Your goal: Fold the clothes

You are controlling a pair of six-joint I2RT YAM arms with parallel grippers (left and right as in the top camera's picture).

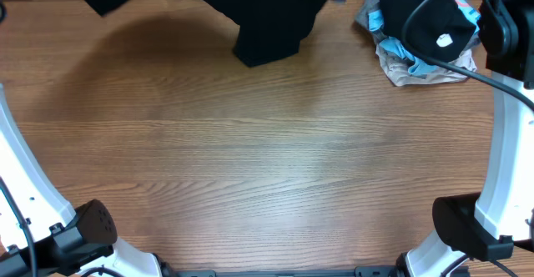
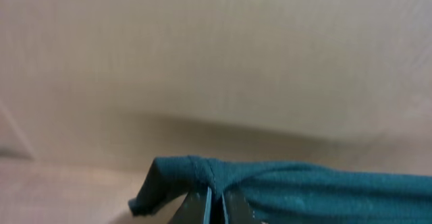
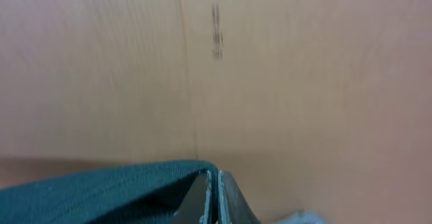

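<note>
A dark teal garment (image 1: pixel 259 22) hangs at the table's far edge, its lower end in the air above the wood. It looks almost black in the overhead view. In the left wrist view my left gripper (image 2: pixel 217 202) is shut on a bunched edge of the teal cloth (image 2: pixel 317 187), lifted above the table. In the right wrist view my right gripper (image 3: pixel 214 187) is shut on a folded edge of the same cloth (image 3: pixel 101 190), which stretches away to the left. The fingertips themselves do not show in the overhead view.
A pile of other clothes (image 1: pixel 417 60), blue, grey and beige, lies at the far right corner, partly under the right arm's black wrist (image 1: pixel 434 18). The arm bases stand at the near left (image 1: pixel 83 227) and near right (image 1: pixel 467 223). Wood tabletop (image 1: pixel 267 160) fills the middle.
</note>
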